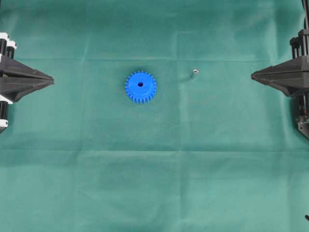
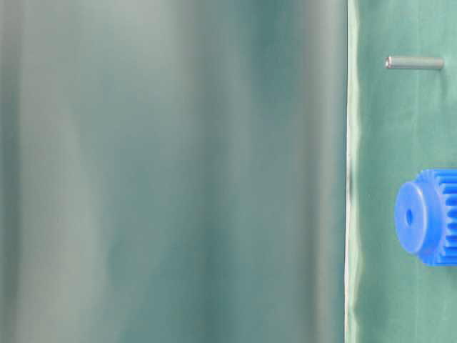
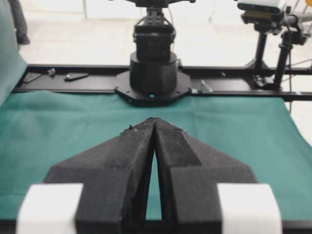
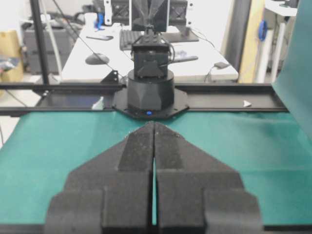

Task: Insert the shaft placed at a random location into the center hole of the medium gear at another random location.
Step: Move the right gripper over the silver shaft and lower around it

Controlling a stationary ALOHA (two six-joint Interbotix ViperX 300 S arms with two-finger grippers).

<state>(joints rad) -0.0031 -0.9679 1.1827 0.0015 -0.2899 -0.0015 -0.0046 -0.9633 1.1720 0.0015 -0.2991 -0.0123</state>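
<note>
Picking up the shaft point(image 1: 195, 72) is the likeliest step to fail: it is a tiny pin, seemingly standing on end on the green cloth point(image 1: 154, 183), and a jaw brushing it could topple it or send it rolling. It sits well to the right of the medium gear point(image 1: 140, 86), nearer the right gripper point(image 1: 253, 75) than the left gripper point(image 1: 52, 79). Both grippers wait at the edges of the surface with jaws pressed together, holding nothing. A tilted grip would likely jam the pin at the center hole point(image 1: 140, 84).

Overhead gives the layout; the table-level view alone shows the gear's raised hub and the pin's length, though its orientation there is hard to read. Neither wrist view shows gear or pin.
</note>
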